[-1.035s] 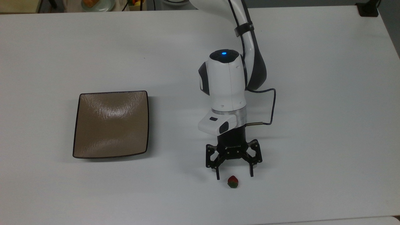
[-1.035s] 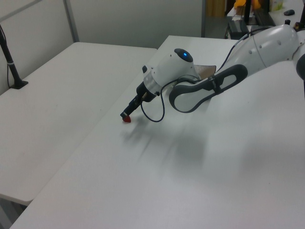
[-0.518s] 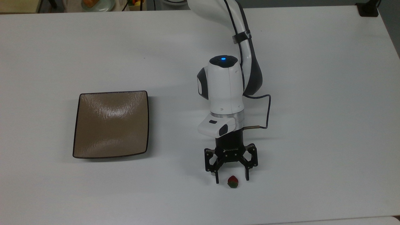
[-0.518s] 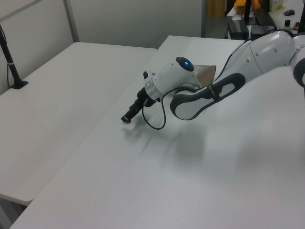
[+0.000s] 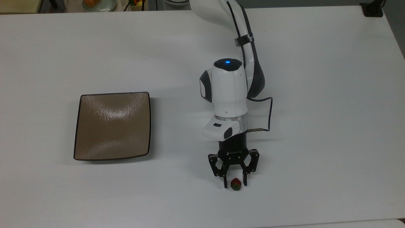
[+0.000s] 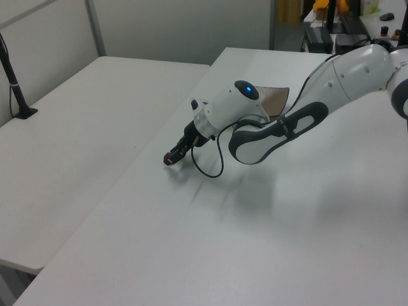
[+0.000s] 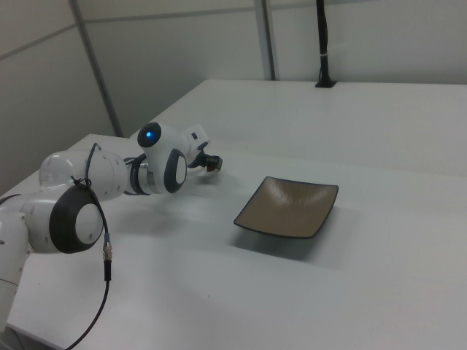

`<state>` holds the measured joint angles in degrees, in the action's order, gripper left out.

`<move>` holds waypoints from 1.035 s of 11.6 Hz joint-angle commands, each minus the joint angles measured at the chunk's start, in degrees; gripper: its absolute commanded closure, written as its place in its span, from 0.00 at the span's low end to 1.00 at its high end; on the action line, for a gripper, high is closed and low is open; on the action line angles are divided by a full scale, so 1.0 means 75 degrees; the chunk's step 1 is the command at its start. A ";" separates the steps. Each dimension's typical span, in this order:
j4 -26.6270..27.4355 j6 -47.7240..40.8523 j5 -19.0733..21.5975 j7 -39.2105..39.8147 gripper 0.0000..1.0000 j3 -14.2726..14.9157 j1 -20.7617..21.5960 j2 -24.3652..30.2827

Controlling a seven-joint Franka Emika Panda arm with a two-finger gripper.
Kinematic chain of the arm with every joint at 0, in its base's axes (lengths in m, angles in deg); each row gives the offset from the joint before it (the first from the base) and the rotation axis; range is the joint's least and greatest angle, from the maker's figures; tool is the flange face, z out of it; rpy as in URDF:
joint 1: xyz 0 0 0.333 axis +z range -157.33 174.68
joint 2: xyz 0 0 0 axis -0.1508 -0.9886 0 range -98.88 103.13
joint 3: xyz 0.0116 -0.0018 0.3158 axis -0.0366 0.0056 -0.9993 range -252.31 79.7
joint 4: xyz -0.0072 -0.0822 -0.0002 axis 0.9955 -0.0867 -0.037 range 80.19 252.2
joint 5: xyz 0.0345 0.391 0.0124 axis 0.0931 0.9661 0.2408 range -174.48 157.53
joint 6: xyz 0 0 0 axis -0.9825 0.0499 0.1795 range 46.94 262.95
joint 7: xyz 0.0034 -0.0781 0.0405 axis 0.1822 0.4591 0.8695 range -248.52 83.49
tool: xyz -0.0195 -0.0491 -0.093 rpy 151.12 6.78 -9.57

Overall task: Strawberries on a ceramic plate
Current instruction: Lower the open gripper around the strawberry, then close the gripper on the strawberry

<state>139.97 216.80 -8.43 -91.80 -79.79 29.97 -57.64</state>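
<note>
We watch the gripper (image 5: 235,184), fingers narrowed around the strawberry (image 5: 235,184) on the table (image 5: 316,95); lifting and carrying it to the bare plate (image 5: 112,126) remain.

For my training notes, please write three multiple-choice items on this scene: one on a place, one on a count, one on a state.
1. In the top view, the strawberry lies
A. on the plate
B. on the table between the gripper's fingers
C. at the table's far edge

2. Strawberries in the scene:
A. one
B. two
C. four

3. The square brown ceramic plate is
A. empty
B. holding the strawberry
C. upside down

Answers: 1 B, the open gripper straddles it on the white table. 2 A, a single red fruit shows. 3 A, its surface is bare.
</note>
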 commanded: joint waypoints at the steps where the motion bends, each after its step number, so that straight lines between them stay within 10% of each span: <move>1: -0.0160 0.0256 -0.0181 -0.0087 0.79 0.0186 0.0114 -0.0140; 4: -0.0149 0.0268 -0.0181 -0.0087 0.95 0.0186 0.0102 -0.0129; 12: 0.0763 0.0092 -0.0170 -0.0052 0.95 0.0081 -0.0038 0.1449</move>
<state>138.91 217.59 -9.13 -91.79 -79.76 29.83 -54.55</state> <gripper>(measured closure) 0.687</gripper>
